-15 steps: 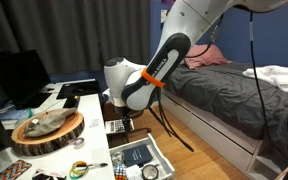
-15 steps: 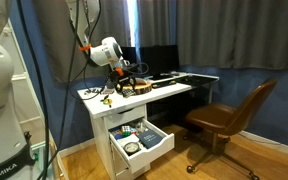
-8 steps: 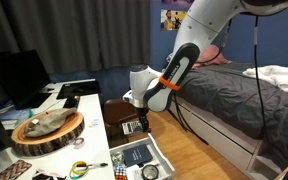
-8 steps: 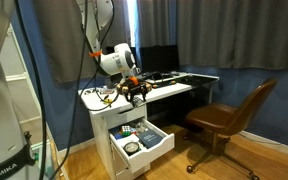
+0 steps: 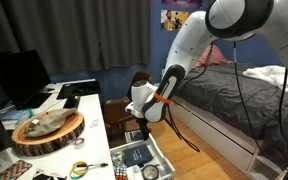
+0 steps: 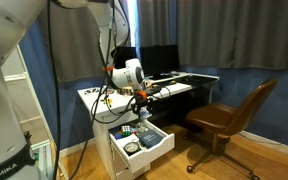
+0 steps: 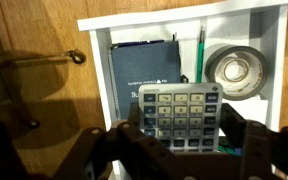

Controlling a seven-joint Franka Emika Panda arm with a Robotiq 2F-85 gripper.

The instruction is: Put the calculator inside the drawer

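Observation:
In the wrist view the grey calculator [image 7: 179, 112], with rows of light keys, is clamped between the dark fingers of my gripper [image 7: 179, 140], which is shut on it. It hangs above the open white drawer [image 7: 283, 60]. Both exterior views show the gripper [image 5: 136, 127] [image 6: 141, 113] low in front of the desk, just over the pulled-out drawer [image 5: 160, 158] [image 6: 152, 152]. A dark blue book [image 7: 139, 65] lies in the drawer under the calculator.
Also in the drawer are a round metallic roll [image 7: 234, 70], a green pen [image 7: 198, 55] and a multicoloured puzzle cube [image 5: 121, 172]. A round wooden tray [image 5: 46, 130] sits on the desk. A brown chair [image 6: 229, 115] stands nearby, and a bed [image 5: 234, 90] is behind the arm.
The arm has swung off the desk top, outward and down, carrying the calculator to a spot over the open drawer. The grip stayed shut.

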